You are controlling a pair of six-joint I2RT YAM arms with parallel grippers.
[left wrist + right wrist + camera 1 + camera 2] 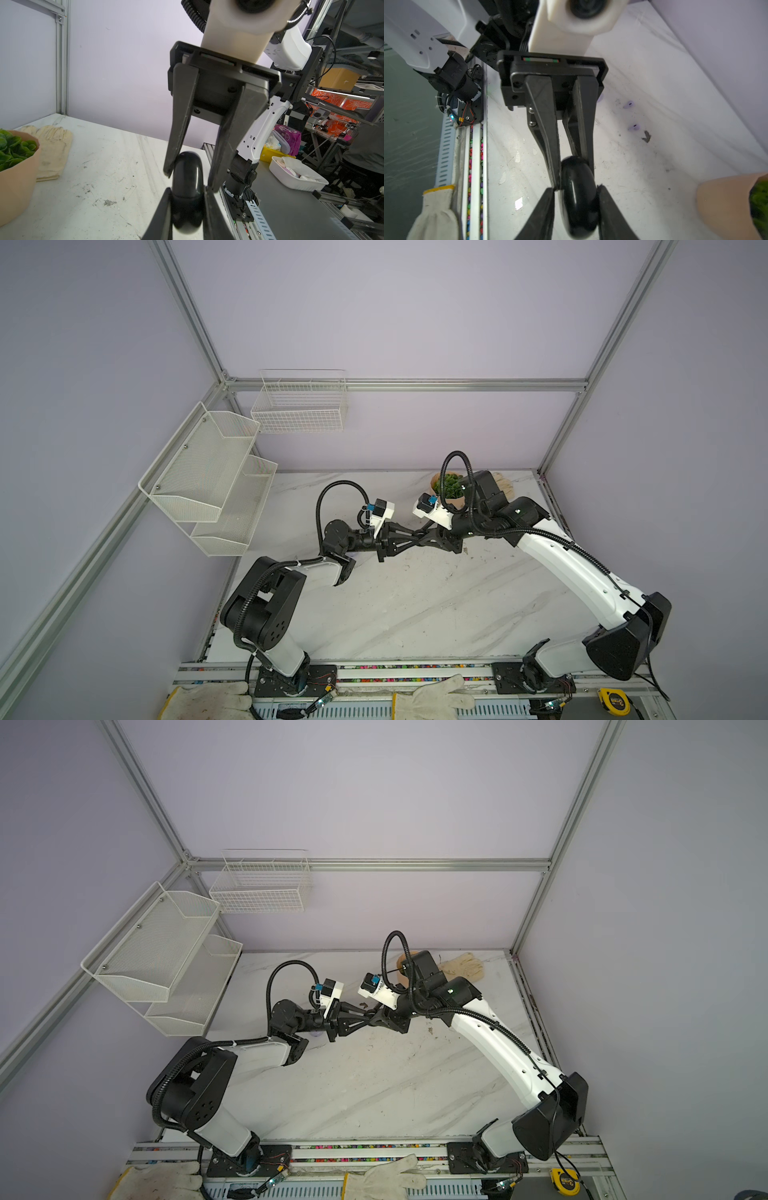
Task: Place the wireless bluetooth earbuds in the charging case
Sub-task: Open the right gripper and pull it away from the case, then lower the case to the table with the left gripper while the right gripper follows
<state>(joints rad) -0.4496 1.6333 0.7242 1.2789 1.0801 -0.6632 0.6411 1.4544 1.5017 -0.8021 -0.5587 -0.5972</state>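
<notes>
Black fingers of the left gripper (pixel 187 188) are clenched on one end of a glossy black charging case (pixel 187 164), holding it in the air above the marble table (pixel 654 72). In both top views the two arms meet nose to nose over the middle of the table, and the case is hidden between them. From the opposite side the right gripper (pixel 575 187) brackets the same case. One of its fingers lies against the shell while a thin gap shows beside the other, so it looks loosened rather than pinching. The case appears closed: neither wrist view shows a lifted lid or a socket.

Further right in the right wrist view, two pale lilac earbuds (pixel 628 104) lie on the table, near each other and well apart from the raised case. A small brownish debris bit (pixel 646 136) lies just beside one of them. The black earbuds are nowhere in view; I cannot tell whether they sit inside the case or are hidden by the arms. A potted plant (pixel 18 176) and a work glove (pixel 54 149) rest at the back of the table.

By my judgement the task is at an early stage. The case is lifted, but no visible earbud is in a case. Opening a case, then fetching and seating each earbud, are yet to be done.
</notes>
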